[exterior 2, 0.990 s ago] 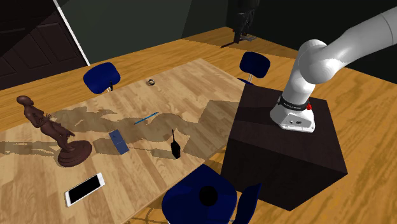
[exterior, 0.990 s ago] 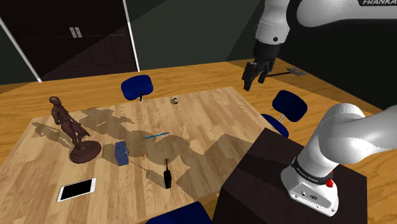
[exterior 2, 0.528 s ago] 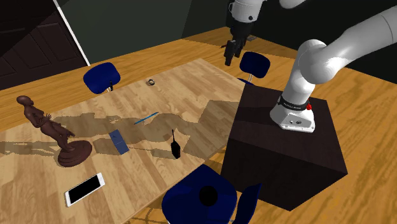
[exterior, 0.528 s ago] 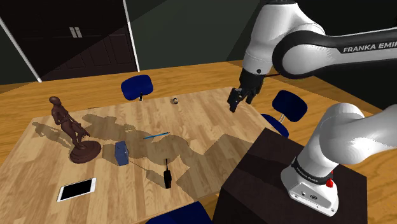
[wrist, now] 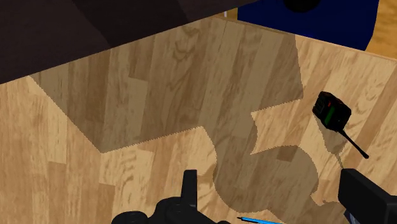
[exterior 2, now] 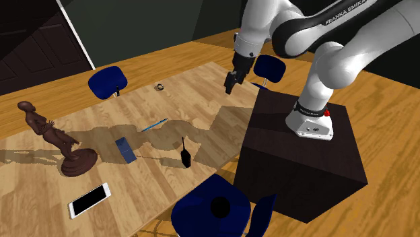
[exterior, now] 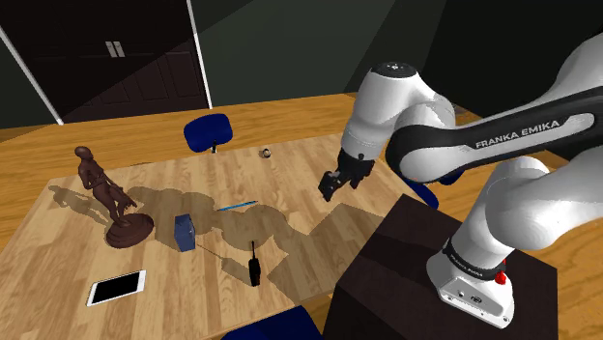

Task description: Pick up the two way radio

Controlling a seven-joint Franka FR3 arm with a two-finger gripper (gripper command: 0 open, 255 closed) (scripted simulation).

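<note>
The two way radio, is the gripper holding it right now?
No, the two way radio lies on the wooden table, well apart from the open gripper, which hangs in the air.

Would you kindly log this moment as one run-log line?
gripper: open, empty, above table | radio: lying on table, untouched | step: pickup not yet done

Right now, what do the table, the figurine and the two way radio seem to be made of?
The table: light wood, planked with visible grain, low sheen.
The figurine: dark reddish-brown with a faint gloss; carved wood or bronze, the look leaves it open.
The two way radio: black matte body, thin antenna, small green and red marks on its face; probably plastic.
</note>
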